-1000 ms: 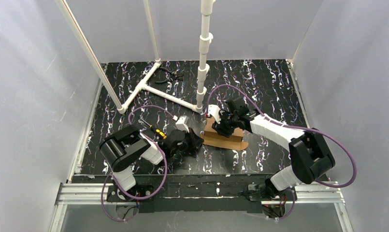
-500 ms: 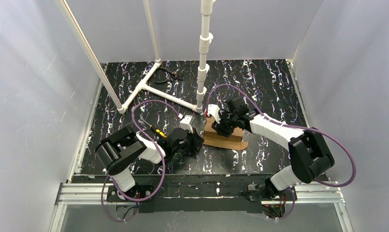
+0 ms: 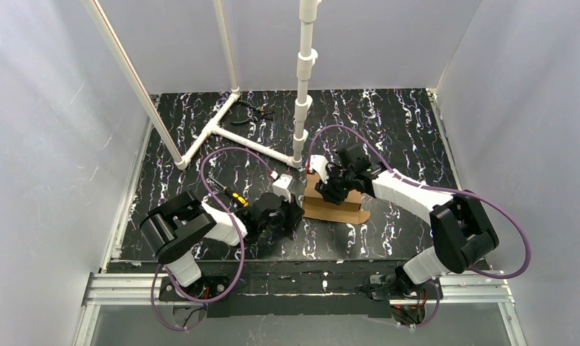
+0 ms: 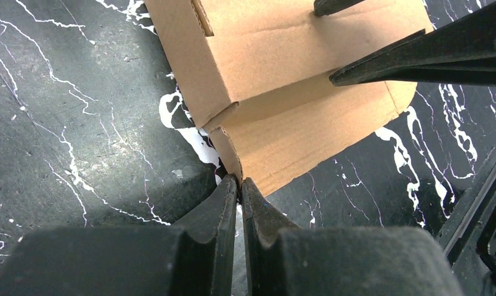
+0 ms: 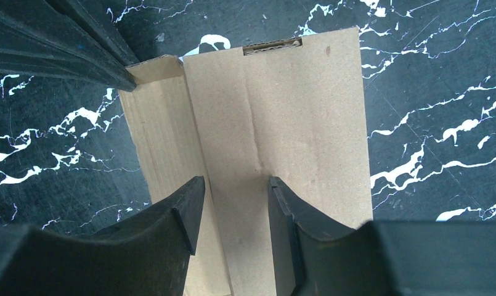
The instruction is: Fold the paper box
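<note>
The paper box [image 3: 338, 207] is brown corrugated cardboard, partly folded, lying on the black marbled table. My right gripper [image 3: 328, 192] is open above its top panel [image 5: 294, 123], with the jaws on either side of a fold line [image 5: 233, 182]. My left gripper [image 3: 295, 210] is shut. Its tips [image 4: 240, 180] touch the near corner of a small raised side flap [image 4: 231, 151] at the box's left end. The left fingers [image 5: 79, 49] also show in the right wrist view, against that flap [image 5: 159, 69]. The right fingers [image 4: 430, 55] cross the left wrist view above the box [image 4: 294, 61].
A white pipe frame [image 3: 229, 133] and an upright white pole [image 3: 302, 94] stand behind the box. Pliers [image 3: 256, 109] lie at the back. A screwdriver with a yellow and black handle [image 3: 233, 194] lies by the left arm. Grey walls enclose the table.
My left gripper has turned in place at the box's left corner. The right gripper and the box have stayed in place.
</note>
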`<state>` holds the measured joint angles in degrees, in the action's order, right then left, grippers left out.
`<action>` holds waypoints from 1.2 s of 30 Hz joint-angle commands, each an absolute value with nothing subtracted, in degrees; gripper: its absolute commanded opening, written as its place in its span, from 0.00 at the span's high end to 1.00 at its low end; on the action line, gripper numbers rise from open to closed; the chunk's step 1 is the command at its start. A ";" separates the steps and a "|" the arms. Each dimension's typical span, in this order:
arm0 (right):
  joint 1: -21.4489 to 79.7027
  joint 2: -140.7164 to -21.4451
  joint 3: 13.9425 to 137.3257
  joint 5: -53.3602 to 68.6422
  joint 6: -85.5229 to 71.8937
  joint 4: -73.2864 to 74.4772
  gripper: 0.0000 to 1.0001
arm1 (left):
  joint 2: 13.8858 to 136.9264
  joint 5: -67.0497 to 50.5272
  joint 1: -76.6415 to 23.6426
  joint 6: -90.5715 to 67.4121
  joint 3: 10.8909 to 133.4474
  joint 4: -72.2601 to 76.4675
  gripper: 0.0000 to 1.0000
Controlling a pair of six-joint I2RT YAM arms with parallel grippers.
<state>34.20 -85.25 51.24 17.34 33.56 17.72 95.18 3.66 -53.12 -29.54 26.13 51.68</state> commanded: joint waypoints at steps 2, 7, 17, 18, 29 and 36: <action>34.63 -89.05 49.75 17.59 31.85 23.46 0.50 | 91.86 1.36 -54.14 -24.86 29.31 48.31 0.94; 34.63 -89.19 49.75 17.67 31.84 23.57 0.50 | 91.50 0.30 -54.14 -22.56 31.28 45.60 0.94; 34.65 -89.29 49.83 17.95 31.90 23.73 0.50 | 89.52 1.66 -52.46 -24.76 32.59 40.58 0.93; 34.63 -89.31 49.83 17.95 31.96 23.77 0.50 | 89.34 1.29 -52.16 -25.12 32.87 40.00 0.93; 34.63 -89.47 49.78 17.98 32.09 23.91 0.50 | 89.00 -7.43 -49.06 -25.55 37.58 35.21 0.93; 34.63 -89.64 49.68 18.11 32.39 24.08 0.50 | 89.33 -11.63 -45.86 -28.06 39.33 32.79 0.93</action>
<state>34.20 -85.67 51.62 17.32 33.23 17.61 92.42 -7.38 -47.59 -26.59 35.75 32.08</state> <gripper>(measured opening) 0.501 0.065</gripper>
